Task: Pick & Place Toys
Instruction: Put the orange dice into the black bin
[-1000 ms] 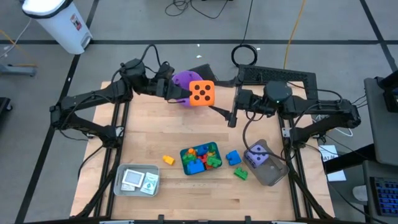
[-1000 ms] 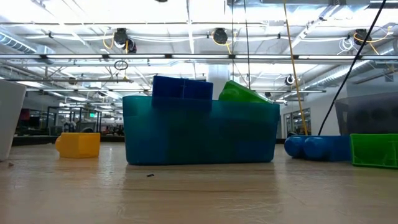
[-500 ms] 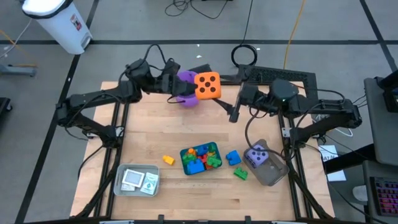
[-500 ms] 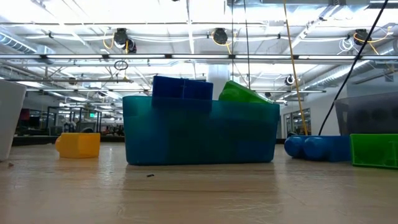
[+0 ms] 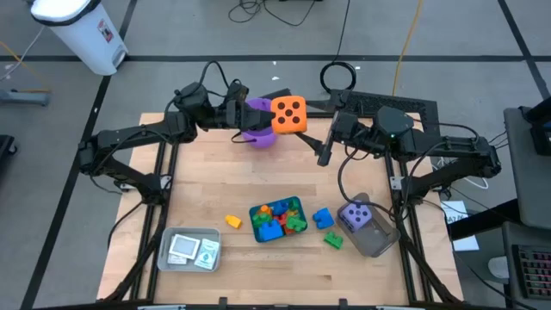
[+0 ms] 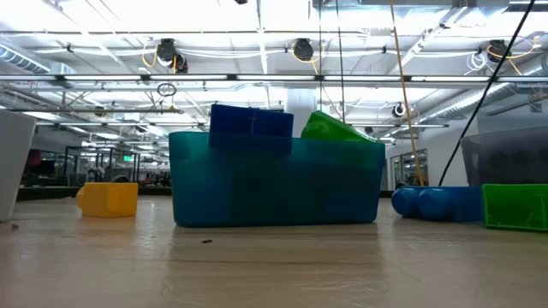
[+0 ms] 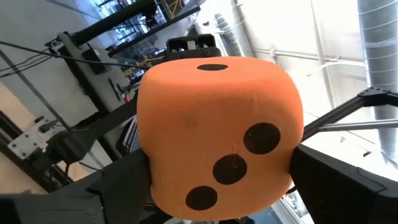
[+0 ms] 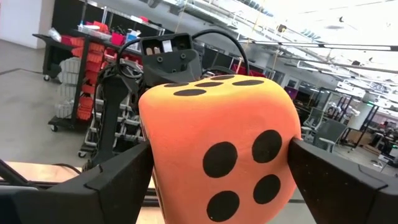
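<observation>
The orange dotted die point(image 5: 288, 114) is up in the air over the table's far middle, above the purple bucket point(image 5: 258, 135). My left gripper point(image 5: 272, 118) comes at it from the left and my right gripper point(image 5: 305, 129) from the right. Both are shut on it. The die fills the left wrist view point(image 7: 217, 137) and the right wrist view point(image 8: 221, 149). The purple die point(image 5: 355, 215) lies in the grey tray point(image 5: 375, 241). Several bricks fill the teal tray point(image 5: 277, 218). The low view shows neither gripper. My left gripper pinches the orange die between its two fingers point(image 7: 118, 186), on two opposite sides point(image 7: 152, 168). It comes about level from the table's left. The die is lifted clear. My right gripper pinches the same die between its two fingers point(image 8: 339, 180), on two opposite sides point(image 8: 287, 155). It comes about level from the table's right.
A yellow brick point(image 5: 232, 221), a blue brick point(image 5: 323, 217) and a green brick point(image 5: 333, 240) lie loose around the teal tray point(image 6: 274, 184). A clear tray point(image 5: 191, 248) with cards sits near the front left. Bare wood lies between the bucket and the trays.
The orange die has gone a little toward the table's far right. My left gripper has carried it, and my right gripper has barely moved.
</observation>
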`<state>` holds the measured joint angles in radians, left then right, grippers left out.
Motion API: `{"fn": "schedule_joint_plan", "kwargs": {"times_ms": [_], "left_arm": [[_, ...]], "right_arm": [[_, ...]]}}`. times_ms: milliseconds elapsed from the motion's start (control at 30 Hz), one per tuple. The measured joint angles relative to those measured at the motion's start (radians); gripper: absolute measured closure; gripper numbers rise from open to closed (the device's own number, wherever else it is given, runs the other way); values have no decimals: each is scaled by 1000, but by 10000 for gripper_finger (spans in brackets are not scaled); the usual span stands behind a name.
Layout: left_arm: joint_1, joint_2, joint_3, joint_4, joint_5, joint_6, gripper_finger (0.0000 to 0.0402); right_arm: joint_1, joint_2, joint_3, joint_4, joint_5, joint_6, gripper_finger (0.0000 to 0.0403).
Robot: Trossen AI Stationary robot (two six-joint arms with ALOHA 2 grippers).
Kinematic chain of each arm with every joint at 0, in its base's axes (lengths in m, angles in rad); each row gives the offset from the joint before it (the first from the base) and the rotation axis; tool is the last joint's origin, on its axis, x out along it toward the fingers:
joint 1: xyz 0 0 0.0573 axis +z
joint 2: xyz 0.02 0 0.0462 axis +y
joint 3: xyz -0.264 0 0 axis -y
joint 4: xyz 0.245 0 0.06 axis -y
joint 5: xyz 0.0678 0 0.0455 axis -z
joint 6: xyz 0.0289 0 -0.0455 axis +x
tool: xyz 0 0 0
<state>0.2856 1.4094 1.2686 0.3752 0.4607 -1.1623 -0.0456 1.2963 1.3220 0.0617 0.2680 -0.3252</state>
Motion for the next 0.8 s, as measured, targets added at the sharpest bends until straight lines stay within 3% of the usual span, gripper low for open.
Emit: {"fn": "schedule_joint_plan", "kwargs": {"times_ms": [567,800], "left_arm": [[-8,8,0,67,-16,23,48],[-8,8,0,65,-17,45,110]], "right_arm": [[1,4,0,-36,-38,21,65],[1,4,0,-33,-38,22,65]]}}
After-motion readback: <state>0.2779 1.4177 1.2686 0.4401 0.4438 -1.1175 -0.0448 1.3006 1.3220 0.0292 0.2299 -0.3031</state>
